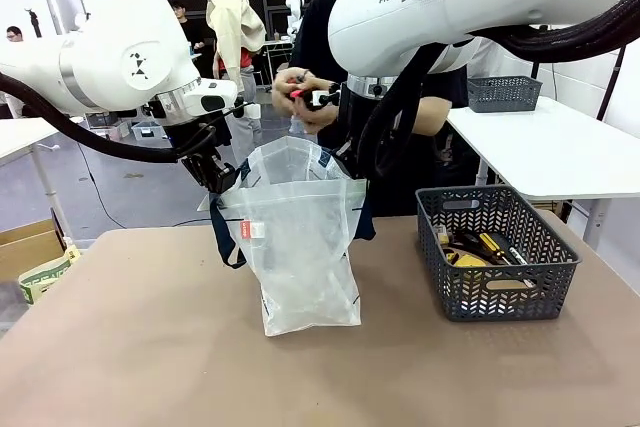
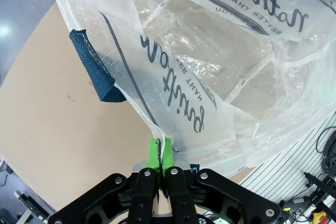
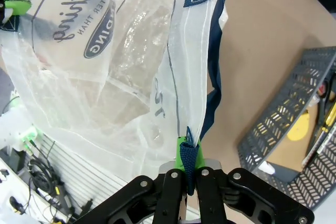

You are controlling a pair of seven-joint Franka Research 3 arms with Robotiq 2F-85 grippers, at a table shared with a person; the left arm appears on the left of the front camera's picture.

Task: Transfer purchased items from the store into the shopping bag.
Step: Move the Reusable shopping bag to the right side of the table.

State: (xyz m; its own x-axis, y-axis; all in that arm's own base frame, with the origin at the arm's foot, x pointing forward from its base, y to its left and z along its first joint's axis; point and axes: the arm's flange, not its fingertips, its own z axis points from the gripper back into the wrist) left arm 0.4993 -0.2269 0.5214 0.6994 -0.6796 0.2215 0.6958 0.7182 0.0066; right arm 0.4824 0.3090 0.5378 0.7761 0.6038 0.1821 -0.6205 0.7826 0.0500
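Note:
The shopping bag [image 1: 300, 237] stands on the brown table, a clear plastic bag with navy handles and a small red-and-white tag, its mouth held wide. My left gripper [image 1: 222, 179] is shut on the bag's left rim; in the left wrist view its green pads [image 2: 153, 153] pinch the rim of the shopping bag [image 2: 210, 77]. My right gripper [image 1: 352, 169] is shut on the right rim by the navy handle [image 3: 215, 77], its pads [image 3: 185, 161] clamped on the navy strap. The store [image 1: 500, 257], a dark grey slotted basket, sits to the right with several yellow and black items [image 1: 470, 247] inside. Behind the bag, a person's hands [image 1: 300, 92] hold a small red and black item.
A white table [image 1: 560, 147] with another grey basket [image 1: 503, 93] stands at the back right. A cardboard box [image 1: 30, 247] is on the floor at the left. Bare brown tabletop [image 1: 150, 347] lies in front of the bag.

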